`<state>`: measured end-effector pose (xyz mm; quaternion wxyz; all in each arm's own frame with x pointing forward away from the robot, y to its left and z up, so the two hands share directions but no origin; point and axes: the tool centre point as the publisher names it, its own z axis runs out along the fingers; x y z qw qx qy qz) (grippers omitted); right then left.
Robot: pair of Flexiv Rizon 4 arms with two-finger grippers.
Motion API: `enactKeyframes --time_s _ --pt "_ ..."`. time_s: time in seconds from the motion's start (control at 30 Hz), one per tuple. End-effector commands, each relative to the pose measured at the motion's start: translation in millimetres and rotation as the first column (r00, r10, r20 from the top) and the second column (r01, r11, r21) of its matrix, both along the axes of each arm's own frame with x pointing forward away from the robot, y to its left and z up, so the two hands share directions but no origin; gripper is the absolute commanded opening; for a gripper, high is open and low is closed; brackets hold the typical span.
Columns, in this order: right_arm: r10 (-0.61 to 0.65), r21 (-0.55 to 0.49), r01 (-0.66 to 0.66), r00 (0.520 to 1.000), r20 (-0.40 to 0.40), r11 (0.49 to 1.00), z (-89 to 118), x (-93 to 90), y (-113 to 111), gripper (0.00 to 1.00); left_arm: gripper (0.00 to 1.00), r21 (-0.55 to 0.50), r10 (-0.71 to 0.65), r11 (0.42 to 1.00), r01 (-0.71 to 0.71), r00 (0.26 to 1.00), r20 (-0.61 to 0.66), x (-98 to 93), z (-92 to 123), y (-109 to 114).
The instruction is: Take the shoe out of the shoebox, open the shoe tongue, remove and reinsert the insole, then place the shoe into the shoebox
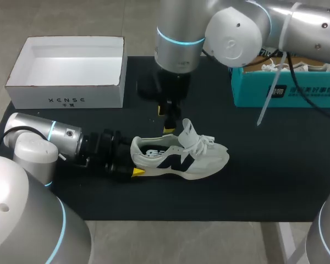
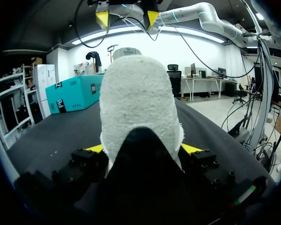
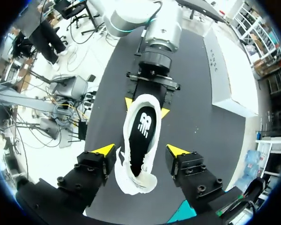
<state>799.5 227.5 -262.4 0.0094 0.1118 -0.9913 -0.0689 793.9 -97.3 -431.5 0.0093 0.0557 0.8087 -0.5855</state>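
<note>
Looks like a robotics lab bench to me: my left arm (image 1: 44,137) and right arm (image 1: 236,33) are chunky silver-and-white units with glowing blue rings, parked over a black-covered table (image 1: 264,181) with a white shoebox (image 1: 66,82) and a teal box (image 1: 286,91) on it.

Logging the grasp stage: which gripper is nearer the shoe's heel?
Left. The left gripper clamps the heel of the shoe from both sides; the right gripper hangs open above the tongue end.
</note>
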Motion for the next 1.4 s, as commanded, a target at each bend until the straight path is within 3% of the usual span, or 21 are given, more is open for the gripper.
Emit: enactKeyframes --time_s 0.03,0.23,0.5,0.7,1.4 --pt "0.032 -0.025 -0.033 0.999 -0.041 0.999 -6.6 3.9 8.8 0.0 0.0 0.001 0.001 1.0 -0.001 1.0 0.001 -1.3 -1.3 0.3" --pt "-0.111 -0.089 0.103 0.99 -0.092 0.991 -7.6 -1.0 14.4 0.0 0.0 0.001 0.001 1.0 -0.001 1.0 0.001 -1.3 -1.3 0.3" --pt "-0.259 -0.161 0.245 0.964 -0.067 0.956 -17.6 -18.7 15.1 0.0 0.0 0.001 0.001 1.0 -0.001 1.0 0.001 -1.3 -1.3 0.3" --pt "-0.28 -0.128 0.271 0.958 -0.061 0.954 -36.1 -27.8 4.5 0.0 0.0 0.001 0.001 1.0 -0.001 1.0 0.001 -1.3 -1.3 0.3" --pt "-0.333 -0.157 0.319 0.94 -0.072 0.935 -59.6 -19.7 -12.3 0.0 0.0 0.001 0.001 1.0 -0.001 1.0 0.001 -1.3 -1.3 0.3"
